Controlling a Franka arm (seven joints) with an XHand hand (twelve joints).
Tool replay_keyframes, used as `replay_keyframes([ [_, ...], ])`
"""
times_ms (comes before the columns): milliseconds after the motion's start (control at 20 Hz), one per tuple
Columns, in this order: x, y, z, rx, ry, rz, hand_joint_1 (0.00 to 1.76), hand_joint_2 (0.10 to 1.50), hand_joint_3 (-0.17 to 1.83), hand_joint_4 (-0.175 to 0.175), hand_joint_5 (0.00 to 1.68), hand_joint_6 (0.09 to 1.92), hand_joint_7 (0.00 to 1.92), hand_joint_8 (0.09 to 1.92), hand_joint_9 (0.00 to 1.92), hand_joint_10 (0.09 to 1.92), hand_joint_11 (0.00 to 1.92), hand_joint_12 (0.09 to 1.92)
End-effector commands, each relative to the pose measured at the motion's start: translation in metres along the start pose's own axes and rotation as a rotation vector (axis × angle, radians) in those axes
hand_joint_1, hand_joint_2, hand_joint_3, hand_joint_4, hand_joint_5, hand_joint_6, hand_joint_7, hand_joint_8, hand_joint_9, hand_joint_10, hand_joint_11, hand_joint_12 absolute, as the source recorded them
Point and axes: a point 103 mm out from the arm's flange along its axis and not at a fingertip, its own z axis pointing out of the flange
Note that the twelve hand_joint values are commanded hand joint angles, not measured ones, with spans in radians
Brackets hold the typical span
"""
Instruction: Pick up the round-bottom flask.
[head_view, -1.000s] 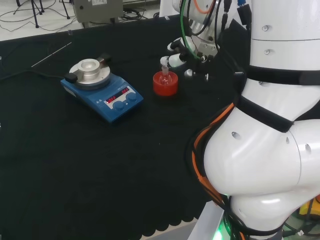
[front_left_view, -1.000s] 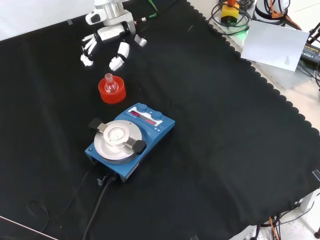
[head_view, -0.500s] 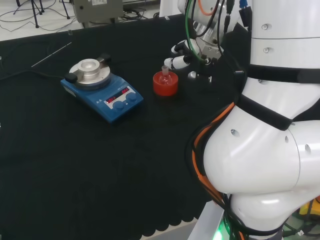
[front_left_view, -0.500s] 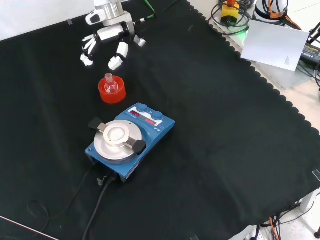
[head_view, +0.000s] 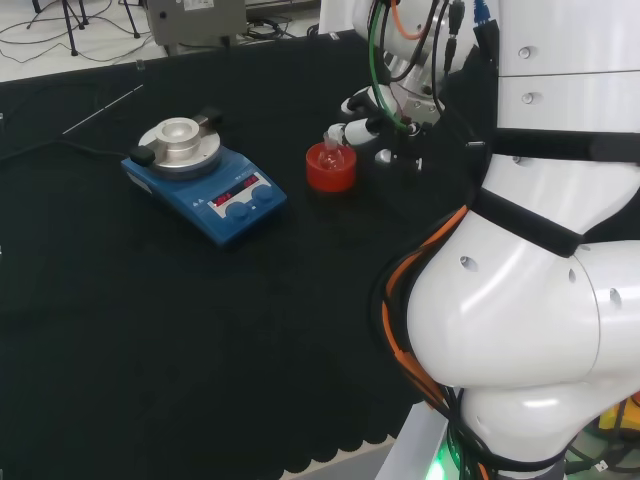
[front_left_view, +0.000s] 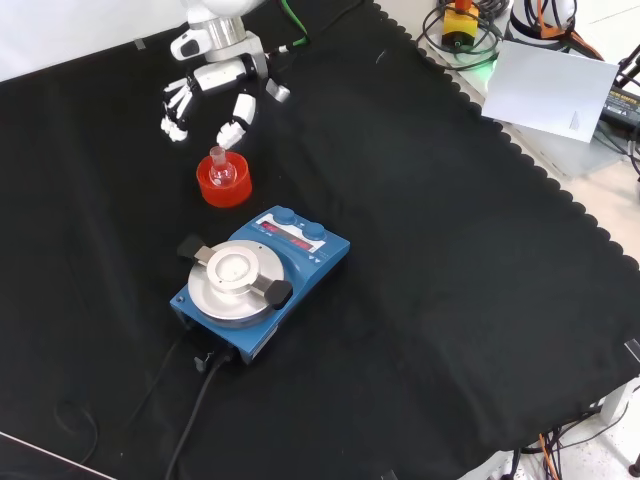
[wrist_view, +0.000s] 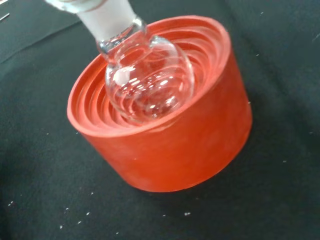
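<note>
Flask (front_left_view: 220, 168) in red stand (front_left_view: 224, 186), hand (front_left_view: 212, 82) near.

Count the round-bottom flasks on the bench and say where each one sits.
1. The round-bottom flask sits upright in the red ribbed stand, just below the hand in the front view and beyond the blue stirrer plate.
</note>
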Motion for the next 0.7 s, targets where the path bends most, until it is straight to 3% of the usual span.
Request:
replay_keyframes([
  [50, 0.0021, 0.0041, 0.0112, 0.002, -0.021, -0.008, 0.76, 0.70, 0.52, 0.013, 0.71, 0.13, 0.37, 0.61, 0.48, 0.62, 0.00, 1.36],
  [700, -0.0027, 0.0046, 0.0141, 0.001, 0.002, -0.027, 0.77, 0.69, 0.52, 0.016, 0.75, 0.17, 0.38, 0.61, 0.49, 0.62, 0.00, 1.36],
])
